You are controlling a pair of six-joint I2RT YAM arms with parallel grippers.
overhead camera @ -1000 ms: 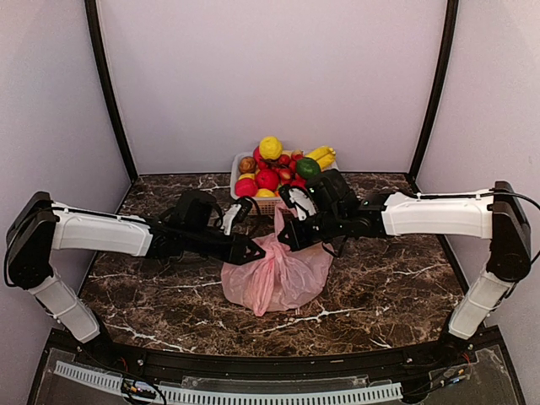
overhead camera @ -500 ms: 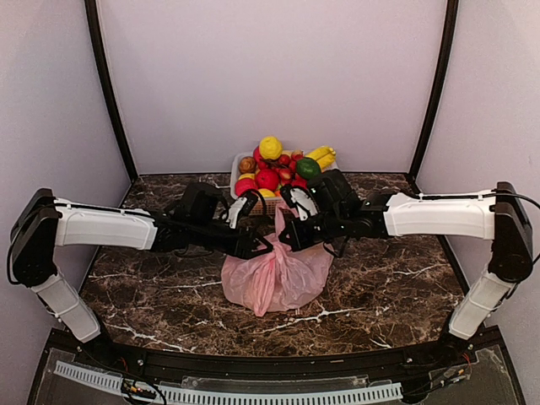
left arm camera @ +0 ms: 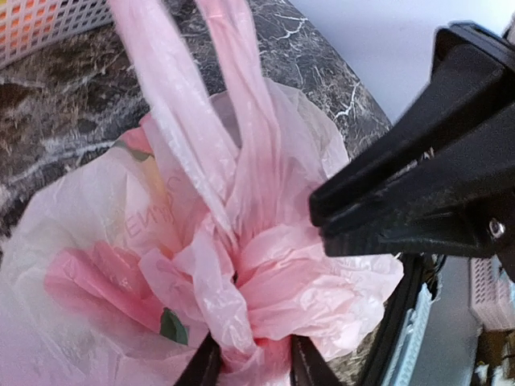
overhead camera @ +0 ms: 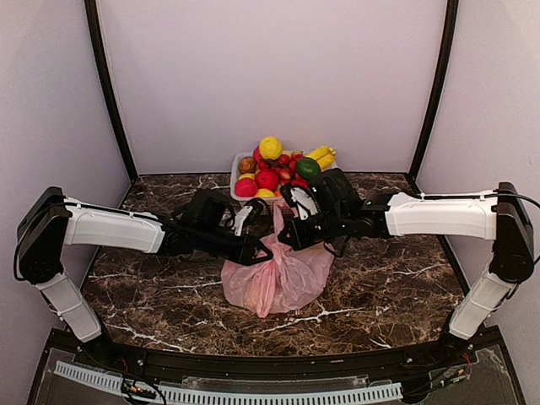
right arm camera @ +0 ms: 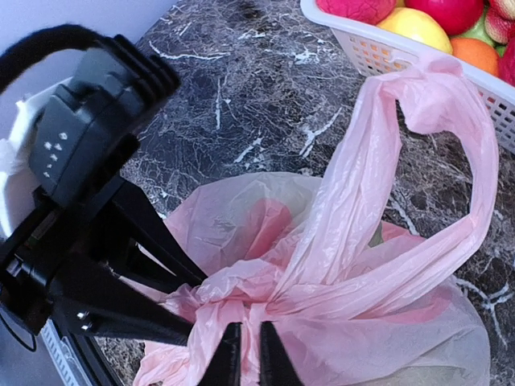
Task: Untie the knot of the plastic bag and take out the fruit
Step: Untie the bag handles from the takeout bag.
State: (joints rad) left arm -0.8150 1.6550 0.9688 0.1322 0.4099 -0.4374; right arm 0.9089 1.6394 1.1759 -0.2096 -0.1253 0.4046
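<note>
The pink plastic bag [overhead camera: 278, 278] sits mid-table, its handle loop [right arm camera: 475, 161] standing up toward the basket. The knot [left arm camera: 241, 265] is a crumpled bunch of film at the bag's top. My left gripper [left arm camera: 253, 366] is closing on film at the knot's left side. From the right, my right gripper [right arm camera: 245, 358] reaches to the knot's upper right, its jaws nearly touching. In the top view the left gripper [overhead camera: 253, 247] and right gripper [overhead camera: 287, 236] meet over the knot. Fruit inside shows only as red, green and yellow-orange shapes through the film.
A white basket [overhead camera: 235, 169] heaped with red, yellow and green toy fruit stands at the back of the table, right behind the bag. Purple walls close in the sides and back. Dark marble table surface [overhead camera: 396, 278] lies either side of the bag.
My left arm reached further right toward the bag; its jaws closed partway on the knot. The right gripper stayed in place, its jaws eased very slightly.
</note>
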